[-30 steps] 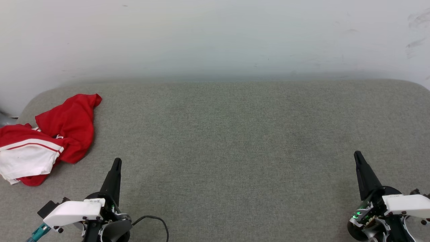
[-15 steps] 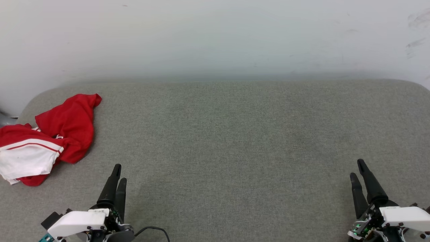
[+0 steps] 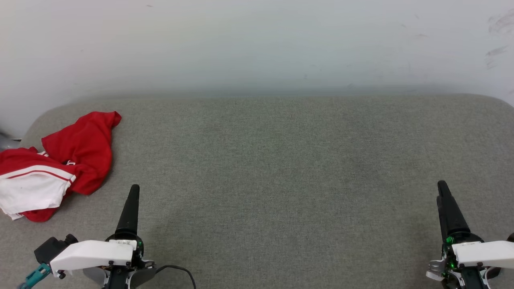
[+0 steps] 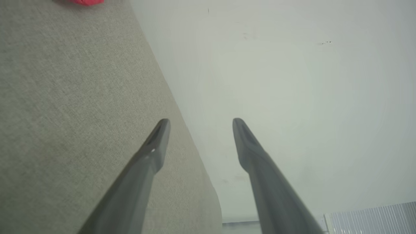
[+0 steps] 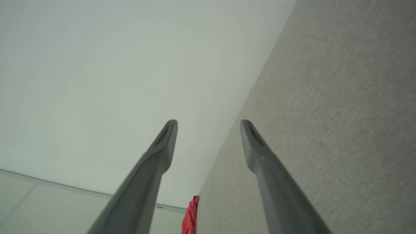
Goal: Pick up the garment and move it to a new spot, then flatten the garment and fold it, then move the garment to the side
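At the left end of the grey cushion [image 3: 281, 180], the crumpled garment [image 3: 76, 156] is lying ahead-left of the nearer left gripper [image 3: 134, 189], which is standing spread and empty, while the right gripper [image 3: 442, 186], likewise spread and empty, is sitting at the cushion's right end.
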